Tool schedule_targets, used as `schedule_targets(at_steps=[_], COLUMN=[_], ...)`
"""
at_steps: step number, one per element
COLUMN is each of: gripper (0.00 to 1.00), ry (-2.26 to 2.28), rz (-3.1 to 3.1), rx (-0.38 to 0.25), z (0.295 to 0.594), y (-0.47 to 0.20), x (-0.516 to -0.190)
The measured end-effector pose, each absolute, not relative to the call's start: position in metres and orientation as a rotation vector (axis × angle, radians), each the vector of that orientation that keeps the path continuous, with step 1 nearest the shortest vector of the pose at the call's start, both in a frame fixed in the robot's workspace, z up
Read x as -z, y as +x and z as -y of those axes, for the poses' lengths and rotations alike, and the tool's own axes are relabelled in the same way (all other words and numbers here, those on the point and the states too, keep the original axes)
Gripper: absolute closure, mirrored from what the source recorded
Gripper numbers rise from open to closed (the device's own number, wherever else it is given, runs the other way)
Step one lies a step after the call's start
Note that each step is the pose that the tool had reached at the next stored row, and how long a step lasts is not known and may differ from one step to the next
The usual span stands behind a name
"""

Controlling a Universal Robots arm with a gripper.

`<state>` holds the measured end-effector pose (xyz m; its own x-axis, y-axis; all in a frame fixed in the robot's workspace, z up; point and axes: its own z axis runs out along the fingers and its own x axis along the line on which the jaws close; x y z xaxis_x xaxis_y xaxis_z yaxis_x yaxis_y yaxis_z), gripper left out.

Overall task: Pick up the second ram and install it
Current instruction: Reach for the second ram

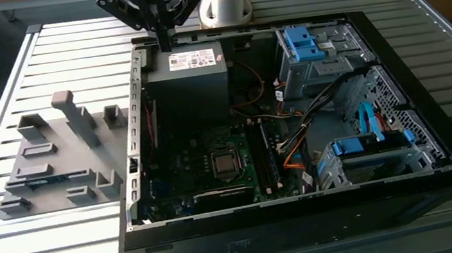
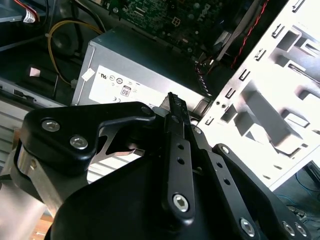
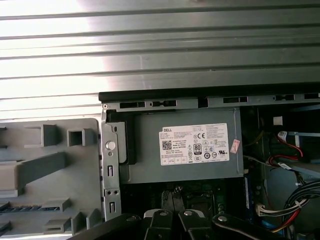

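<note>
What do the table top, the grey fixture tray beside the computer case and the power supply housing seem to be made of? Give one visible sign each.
Table top: probably metal, silvery; its ribbed slats throw bright glare streaks.
Fixture tray: likely plastic, matte uniform grey, blocky shapes without shine.
Power supply housing: apparently sheet metal, dull grey, flat thin panels with a faint sheen.

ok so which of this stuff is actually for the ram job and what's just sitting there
For the job: second ram, seated in the grey fixture; hand, shut and empty, near the power supply; motherboard.
Just lying about: blue drive-bay clips; orange cables; slatted table.
</note>
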<state>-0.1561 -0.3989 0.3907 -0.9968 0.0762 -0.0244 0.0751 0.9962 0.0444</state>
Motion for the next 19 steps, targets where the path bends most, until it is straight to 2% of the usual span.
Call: schedule_targets(at_steps=[19], gripper=[0.89], ry=[0.118], rz=[-3.113], rx=[-0.068], z=[0.3989], y=[-0.1619], x=[-0.3897])
